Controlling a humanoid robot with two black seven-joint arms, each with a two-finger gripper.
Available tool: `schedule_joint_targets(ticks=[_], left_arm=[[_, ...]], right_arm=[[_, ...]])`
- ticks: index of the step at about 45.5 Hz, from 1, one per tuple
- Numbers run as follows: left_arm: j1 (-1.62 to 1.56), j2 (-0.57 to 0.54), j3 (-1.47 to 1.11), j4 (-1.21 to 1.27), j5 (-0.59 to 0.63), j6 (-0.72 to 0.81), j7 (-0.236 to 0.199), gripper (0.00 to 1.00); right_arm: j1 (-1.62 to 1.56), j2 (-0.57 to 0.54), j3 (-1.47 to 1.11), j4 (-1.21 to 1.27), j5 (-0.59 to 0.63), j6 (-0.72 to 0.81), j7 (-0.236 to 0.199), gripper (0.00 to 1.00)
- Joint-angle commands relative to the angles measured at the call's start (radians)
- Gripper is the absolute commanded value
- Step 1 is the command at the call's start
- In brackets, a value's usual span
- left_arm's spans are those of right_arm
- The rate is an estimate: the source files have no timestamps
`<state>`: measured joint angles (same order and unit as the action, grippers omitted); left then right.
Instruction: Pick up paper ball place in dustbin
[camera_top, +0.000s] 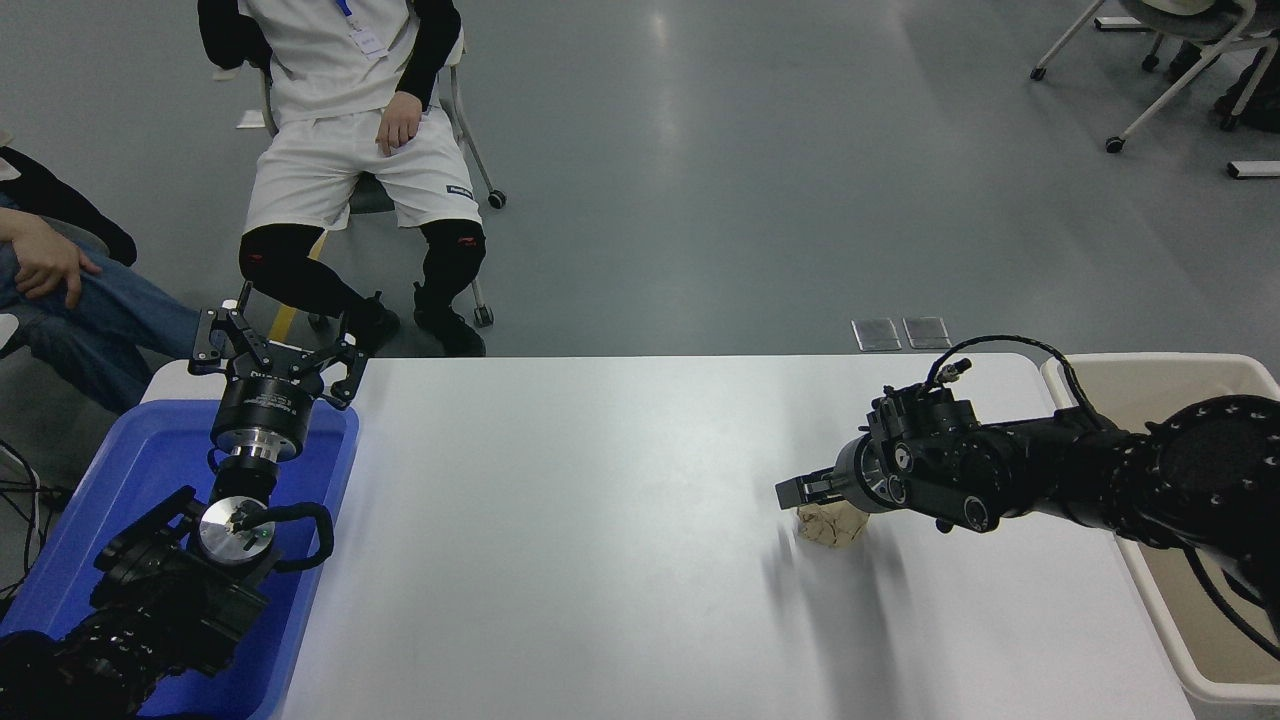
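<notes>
While hovering, right gripper (800, 492) seemingly overlaps paper ball (828, 524).

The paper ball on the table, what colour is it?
Tan-brown, with creased facets; the paper ball shows in the head view, under the right gripper.

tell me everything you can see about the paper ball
The crumpled tan-brown paper ball sits on the white table, toward its right side. Its surface is creased into light facets with darker folds. Its upper part is covered by the black right hand, which hangs over it, so only the lower part shows; whether the hand touches it cannot be told. It casts a faint shadow toward the camera. The cream-beige plastic dustbin stands apart, off the table's right edge.
</notes>
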<state>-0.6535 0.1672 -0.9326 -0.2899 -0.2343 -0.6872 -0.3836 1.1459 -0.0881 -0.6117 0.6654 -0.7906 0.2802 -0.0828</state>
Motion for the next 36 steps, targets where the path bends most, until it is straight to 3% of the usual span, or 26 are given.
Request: schedule_joint_targets(ticks=[1,19,25,32,36], left_arm=[[0.000,0.000,0.000,0.000,0.000,0.000,0.000,0.99],[0.000,0.000,0.000,0.000,0.000,0.000,0.000,0.99],[0.000,0.000,0.000,0.000,0.000,0.000,0.000,0.99],[0.000,0.000,0.000,0.000,0.000,0.000,0.000,0.99],[0.000,0.000,0.000,0.000,0.000,-0.001,0.000,0.99]], right_arm=[[-0.011,-0.001,0.000,0.003,-0.013,0.001,0.000,1.00],[-0.028,-0.002,0.001,0.002,-0.016,-0.007,0.000,0.98],[-0.034,-0.002,0.006,0.000,-0.015,-0.012,0.000,0.90],[-0.048,-0.002,0.015,0.005,-0.009,-0.010,0.000,0.64],[-0.048,-0.004,0.017,0.013,-0.001,-0.001,0.000,0.38]])
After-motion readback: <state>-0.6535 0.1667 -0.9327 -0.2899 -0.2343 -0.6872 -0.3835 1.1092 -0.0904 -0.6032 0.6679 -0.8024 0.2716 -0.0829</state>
